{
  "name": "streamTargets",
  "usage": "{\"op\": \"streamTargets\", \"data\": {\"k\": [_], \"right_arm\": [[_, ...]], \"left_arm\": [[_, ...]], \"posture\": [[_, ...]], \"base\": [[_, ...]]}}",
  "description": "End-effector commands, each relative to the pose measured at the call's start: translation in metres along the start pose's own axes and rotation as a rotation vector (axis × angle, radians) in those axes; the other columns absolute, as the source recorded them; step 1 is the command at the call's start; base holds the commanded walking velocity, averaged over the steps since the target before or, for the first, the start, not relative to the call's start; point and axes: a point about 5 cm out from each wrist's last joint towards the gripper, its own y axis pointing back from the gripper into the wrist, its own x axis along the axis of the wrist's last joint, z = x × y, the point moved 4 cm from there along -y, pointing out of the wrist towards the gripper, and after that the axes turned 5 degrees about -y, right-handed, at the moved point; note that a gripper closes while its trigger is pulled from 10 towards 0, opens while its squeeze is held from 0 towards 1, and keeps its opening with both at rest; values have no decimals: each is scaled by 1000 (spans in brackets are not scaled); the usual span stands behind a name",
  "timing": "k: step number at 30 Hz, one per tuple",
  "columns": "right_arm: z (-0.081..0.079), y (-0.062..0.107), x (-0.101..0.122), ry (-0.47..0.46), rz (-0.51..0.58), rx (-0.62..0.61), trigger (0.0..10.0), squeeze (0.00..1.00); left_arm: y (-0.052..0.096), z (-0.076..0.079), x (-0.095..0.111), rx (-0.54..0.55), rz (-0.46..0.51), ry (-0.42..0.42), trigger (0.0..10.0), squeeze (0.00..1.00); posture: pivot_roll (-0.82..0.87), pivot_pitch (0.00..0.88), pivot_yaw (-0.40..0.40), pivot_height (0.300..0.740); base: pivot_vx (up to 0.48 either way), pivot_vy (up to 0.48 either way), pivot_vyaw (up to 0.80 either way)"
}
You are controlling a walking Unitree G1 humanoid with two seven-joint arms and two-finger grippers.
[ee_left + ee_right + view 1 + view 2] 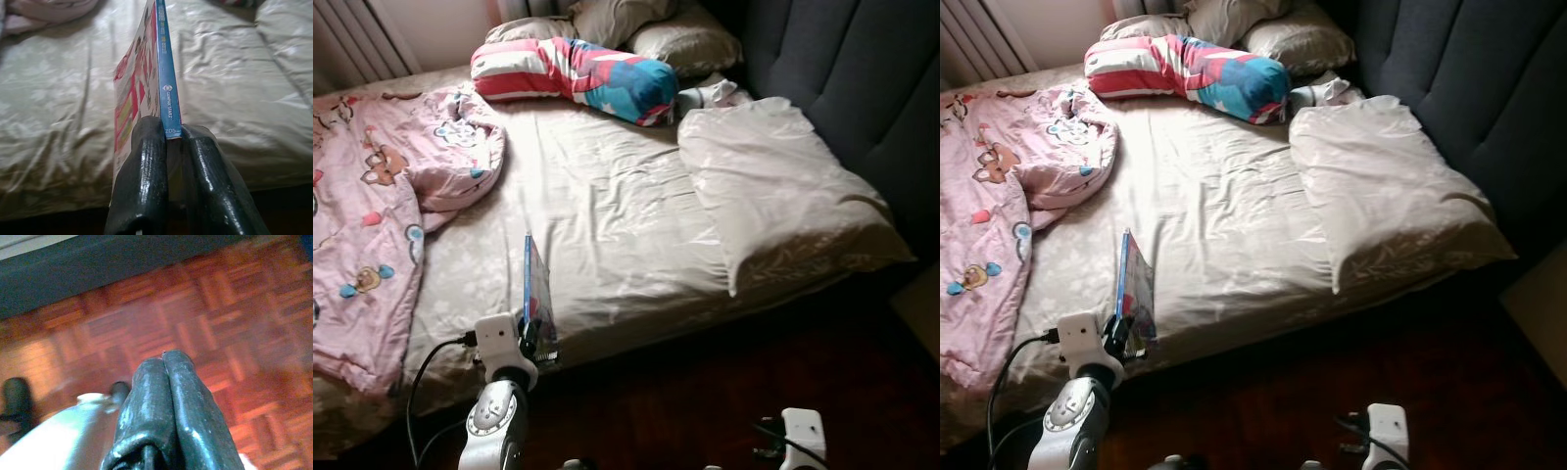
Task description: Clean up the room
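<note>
While the left tool (168, 128) pinches a thin glossy book (536, 291) upright over the near edge of the wrinkled beige bed (607, 211), the right tool (164, 357) hangs closed above parquet floor (234, 308).

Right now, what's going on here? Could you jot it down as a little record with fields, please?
place: bedside, by a bed with a beige sheet
left gripper: shut on a thin book, held upright on edge over the bed's near side
right gripper: shut, empty, hanging over the wood floor
on bed: pink quilt, striped cushion, beige pillow
behind: dark padded headboard
</note>
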Motion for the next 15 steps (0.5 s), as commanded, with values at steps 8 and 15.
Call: {"op": "streamTargets", "data": {"k": [8,15], "right_arm": [[-10,1,-9,-18,-14,20,10000,0],[-10,2,-9,-22,-12,19,10000,0]], "left_arm": [[-1,-2,13,-13,48,-8,10000,0],[-1,-1,12,-25,47,-19,10000,0]], "posture": [[-35,196,38,740],[-33,192,40,740]], "base": [[151,0,0],[250,0,0]]}}
